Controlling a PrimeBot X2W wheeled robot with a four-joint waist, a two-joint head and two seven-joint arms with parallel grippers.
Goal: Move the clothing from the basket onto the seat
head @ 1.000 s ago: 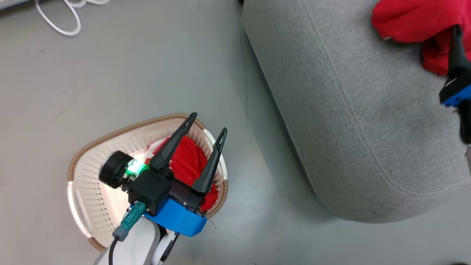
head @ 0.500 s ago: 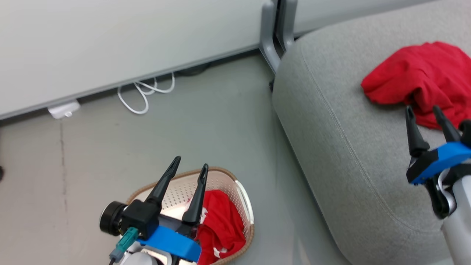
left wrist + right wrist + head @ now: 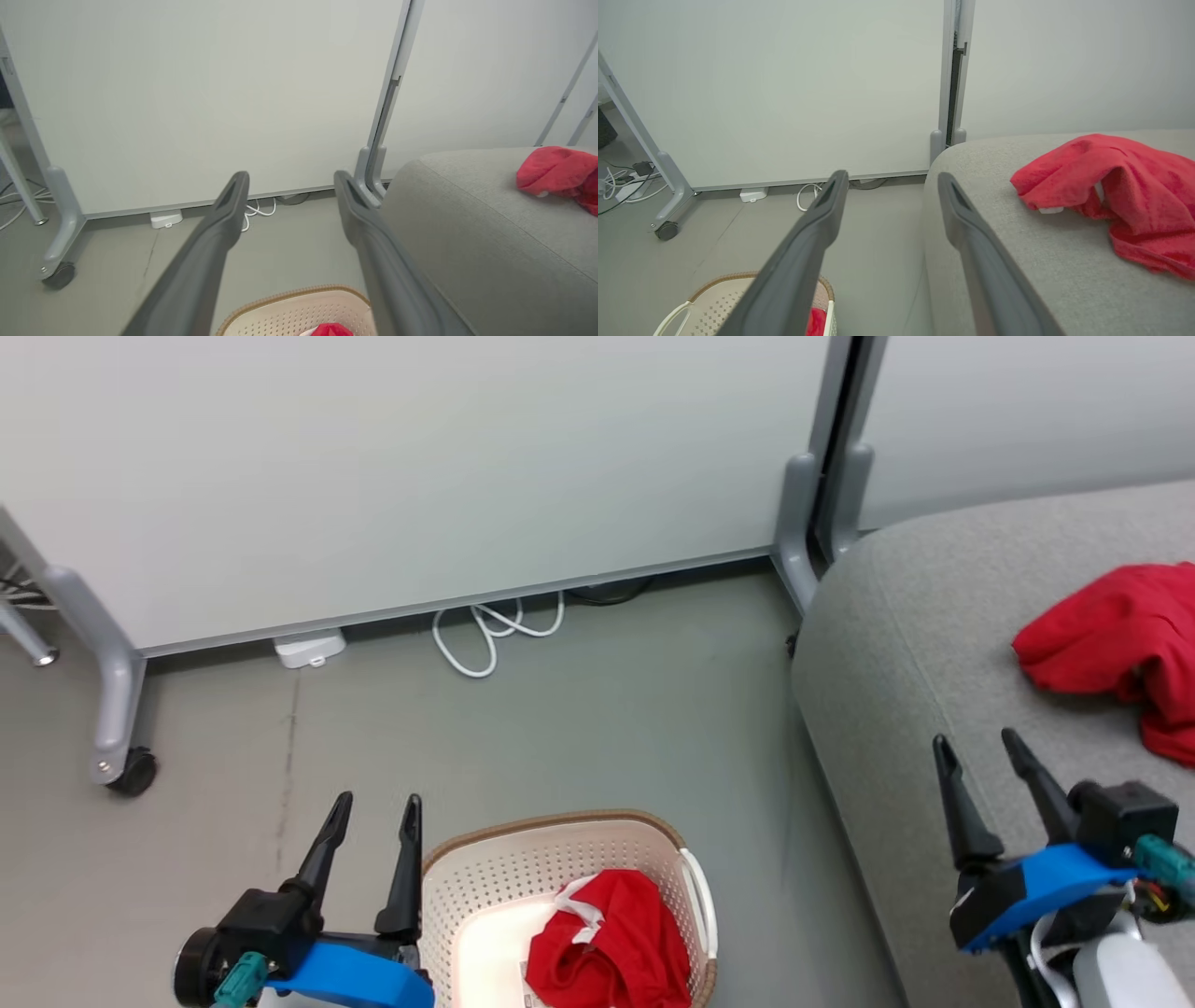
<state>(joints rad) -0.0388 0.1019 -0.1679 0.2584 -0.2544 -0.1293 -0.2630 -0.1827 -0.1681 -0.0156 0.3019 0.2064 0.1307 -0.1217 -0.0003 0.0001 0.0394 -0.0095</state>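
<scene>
You had one bunch of the clothing (image 3: 605, 947) left in the basket (image 3: 560, 823), which stood on the floor (image 3: 579, 728) near the left side of the seat (image 3: 896, 653) without touching it. A second red bunch (image 3: 1116, 639) already lay on the seat's top, off to the right. The piece in the basket looked soft, light and limp, so I judged it would sag and trail rather than keep any shape. A shallow nip at an edge would probably have peeled up one layer and let the rest slide back. The best hold, to my eye, was the raised fold at the crown of the bunch, pinched deep enough to gather several layers, not the thin white trim at its upper left. The basket itself looked light, so a snag on the rim or the holes might have dragged it along; a straight lift well clear of the rim seemed wise. The garment was bright red and crumpled, with that white strip folded along one side, and it lay against the basket's right wall. Your left gripper (image 3: 378, 798) hung over the floor just left of the basket, fingers parted with nothing between them. Your right gripper (image 3: 974, 737) stood over the seat's near edge, likewise spread and empty, apart from the red bunch there.
</scene>
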